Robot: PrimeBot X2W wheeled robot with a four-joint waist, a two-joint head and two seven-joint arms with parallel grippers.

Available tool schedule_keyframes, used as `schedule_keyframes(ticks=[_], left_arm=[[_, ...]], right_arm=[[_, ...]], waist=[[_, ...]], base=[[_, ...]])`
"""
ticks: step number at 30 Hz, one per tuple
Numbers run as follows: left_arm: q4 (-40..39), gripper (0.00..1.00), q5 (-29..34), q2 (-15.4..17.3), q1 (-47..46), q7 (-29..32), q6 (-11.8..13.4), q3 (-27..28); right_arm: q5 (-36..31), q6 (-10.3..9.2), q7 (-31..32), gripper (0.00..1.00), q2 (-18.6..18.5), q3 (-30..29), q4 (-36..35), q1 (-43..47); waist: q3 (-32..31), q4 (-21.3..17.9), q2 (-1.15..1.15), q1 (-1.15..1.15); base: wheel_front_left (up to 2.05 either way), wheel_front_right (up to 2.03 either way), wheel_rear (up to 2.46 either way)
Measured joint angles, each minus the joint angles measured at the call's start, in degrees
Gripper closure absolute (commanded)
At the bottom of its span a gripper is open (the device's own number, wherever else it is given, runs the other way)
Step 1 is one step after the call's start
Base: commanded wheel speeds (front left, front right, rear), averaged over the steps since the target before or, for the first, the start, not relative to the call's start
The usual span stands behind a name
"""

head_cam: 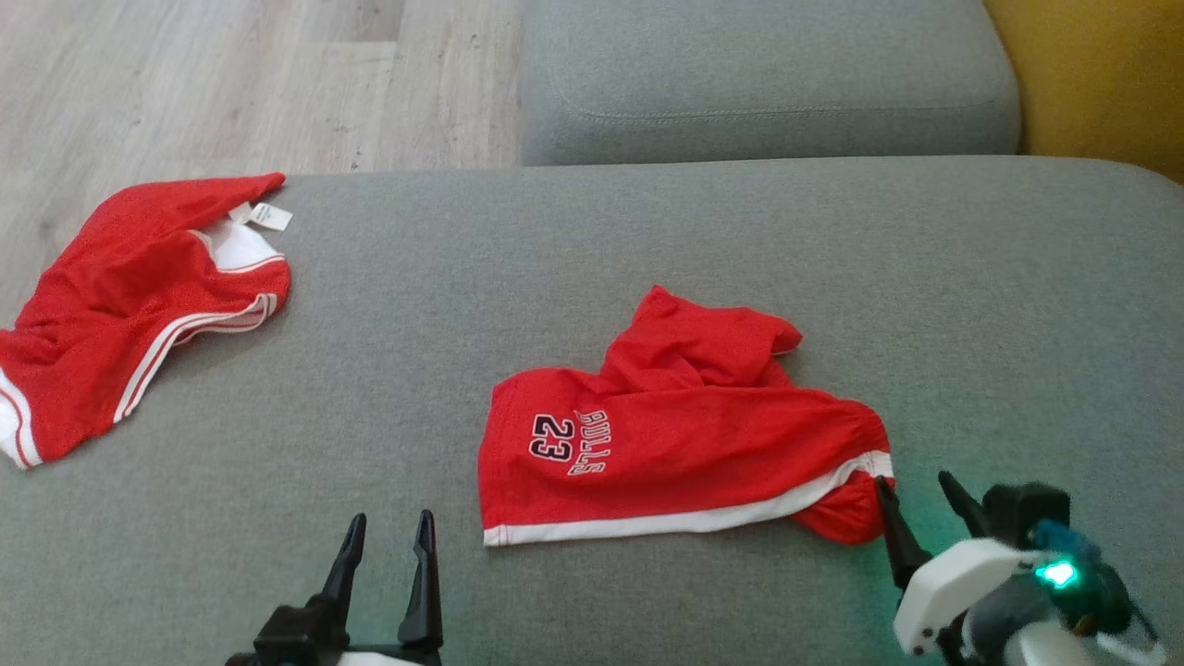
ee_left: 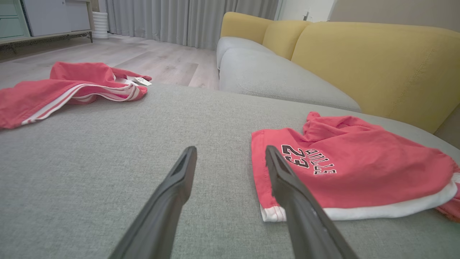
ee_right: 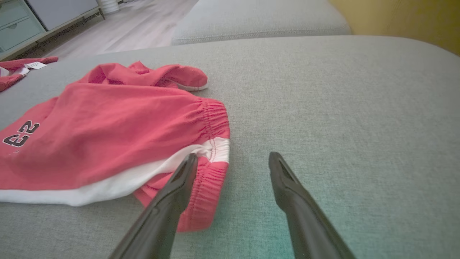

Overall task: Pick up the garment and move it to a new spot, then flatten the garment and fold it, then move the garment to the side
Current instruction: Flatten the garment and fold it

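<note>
Grey sofa cushion (head_cam: 592,259) is occupied by crumpled red shorts (head_cam: 684,444); left gripper (head_cam: 390,527) and right gripper (head_cam: 911,486) are held with fingers apart, empty.

Ok, big grey fabric seat cushion (head_cam: 592,231) up near, running left to right. Far side, 2nd grey cushion (head_cam: 768,83) w/ a stitched seam. Yellow backrest (ee_left: 377,68) along the right, padded, in sections. Far left: pale wood-plank floor (head_cam: 231,83), soft even light on it. Further back, grey curtains (ee_left: 187,18) hanging to the floor, a white ribbed cylinder (ee_left: 100,24) just beside them, & a low cabinet (ee_left: 43,18) w/ pale green drawers at far left. Beige wall (ee_left: 395,10) above the backrest.
</note>
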Motion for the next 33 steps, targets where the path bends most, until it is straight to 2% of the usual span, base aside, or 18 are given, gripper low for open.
schedule_keyframes(ticks=[8,12,17,19,21,25,27,33], left_arm=[[0.32,0.00,0.00,-0.02,-0.01,0.00,0.00,-0.46],[0.48,0.00,0.00,-0.03,-0.02,0.00,0.00,-0.60],[0.60,0.00,0.01,-0.04,-0.05,0.00,0.00,-0.77],[0.63,0.00,0.01,-0.04,-0.12,0.00,0.00,-0.82],[0.68,0.00,0.01,-0.04,-0.14,0.00,0.00,-0.82],[0.94,0.00,0.01,-0.04,-0.18,0.00,0.00,-0.82],[1.19,0.00,0.00,-0.05,-0.27,0.00,-0.13,-1.07],[4.41,0.00,-0.16,-0.09,-1.63,2.09,-3.12,-4.55]], right_arm=[[6.15,0.00,8.61,0.00,-5.16,3.19,1.34,-4.22],[11.31,0.00,13.05,0.00,-6.89,7.34,2.10,-4.77],[17.28,0.00,15.28,0.00,-9.53,11.71,1.72,-6.13],[18.86,0.00,15.66,0.16,-10.55,13.12,1.34,-6.97],[20.34,0.00,15.73,0.45,-11.41,14.44,1.02,-7.78],[23.27,0.00,16.38,0.71,-12.67,17.23,0.63,-8.78],[24.01,0.00,16.37,1.00,-13.33,18.23,0.49,-9.01],[24.81,0.00,14.82,1.00,-14.57,20.73,0.45,-10.37]], waist=[[1.12,1.52,0.00,0.00],[1.74,2.05,0.00,0.00],[2.37,2.42,0.00,0.00],[2.58,2.47,0.00,0.00],[2.73,2.46,0.00,0.00],[2.95,2.34,0.00,0.00],[3.09,2.24,0.00,0.00],[3.60,1.68,0.00,0.00]], base=[[0.00,0.00,0.00],[0.00,0.00,0.00],[0.00,0.00,0.00],[0.00,0.00,0.00],[0.00,0.00,0.00],[0.00,0.00,0.00],[0.00,0.00,0.00],[0.00,0.00,0.00]])
